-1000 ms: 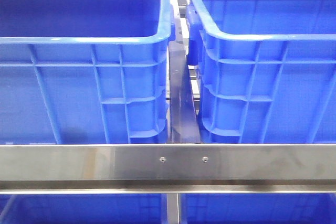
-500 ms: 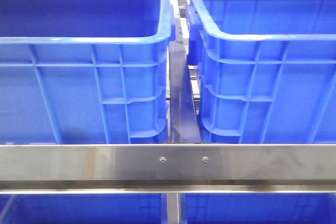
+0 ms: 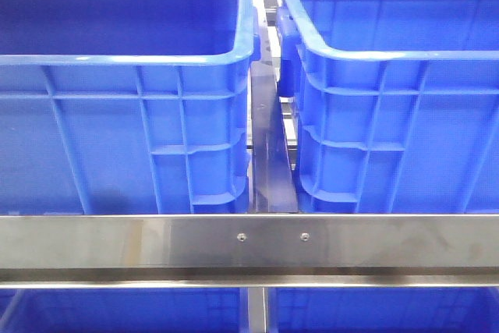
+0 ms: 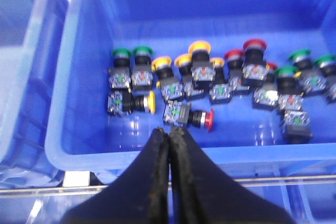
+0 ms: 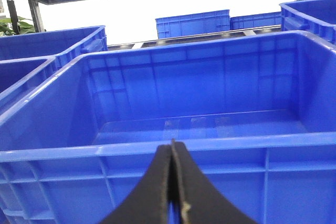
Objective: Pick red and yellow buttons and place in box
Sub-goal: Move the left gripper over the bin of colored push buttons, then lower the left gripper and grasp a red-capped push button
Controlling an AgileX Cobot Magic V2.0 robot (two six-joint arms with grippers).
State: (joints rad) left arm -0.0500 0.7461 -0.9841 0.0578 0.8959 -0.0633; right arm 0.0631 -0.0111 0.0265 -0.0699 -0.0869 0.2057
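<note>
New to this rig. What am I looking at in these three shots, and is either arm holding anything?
It is a two-armed robot with one forward camera and one camera on each wrist.

Front view: it looks forward over a steel rail at two big blue crates side by side, the left crate and the right crate. No arm shows here.

Left wrist view: the left end effector, its black fingers closed together and holding nothing, hangs at the near rim of a crate of pushbutton switches with green, yellow and red caps. Closest to it lie a red-capped switch and a yellow-capped switch, both on their sides.

Right wrist view: the right end effector, also closed and empty, faces a crate whose visible floor is bare.
</note>
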